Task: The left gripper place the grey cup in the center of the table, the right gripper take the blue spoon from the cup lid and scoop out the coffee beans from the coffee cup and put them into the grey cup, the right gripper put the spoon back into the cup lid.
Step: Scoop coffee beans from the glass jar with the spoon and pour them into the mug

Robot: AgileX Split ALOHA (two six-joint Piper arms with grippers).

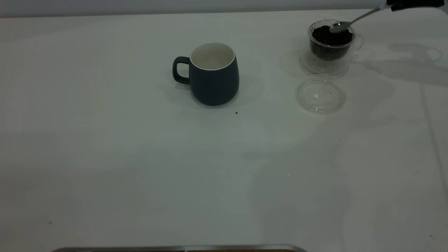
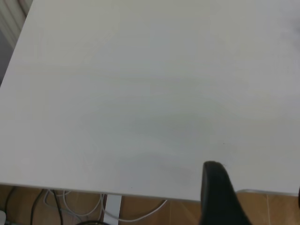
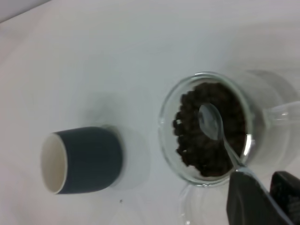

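The grey cup [image 1: 213,82] stands upright near the table's middle, empty, with its handle toward the left; it also shows in the right wrist view [image 3: 89,159]. At the far right stands the clear coffee cup [image 1: 330,43] full of dark coffee beans [image 3: 206,136]. My right gripper [image 1: 393,6] is shut on the handle of the spoon [image 1: 338,26], which looks pale and shiny. The spoon's bowl [image 3: 210,121] rests at the top of the beans. The clear cup lid [image 1: 320,94] lies empty in front of the coffee cup. My left gripper [image 2: 257,187] is open over the table edge.
One stray bean [image 1: 236,112] lies just in front of the grey cup. A metal edge [image 1: 175,248] runs along the table's near side. Cables [image 2: 84,208] hang below the table edge in the left wrist view.
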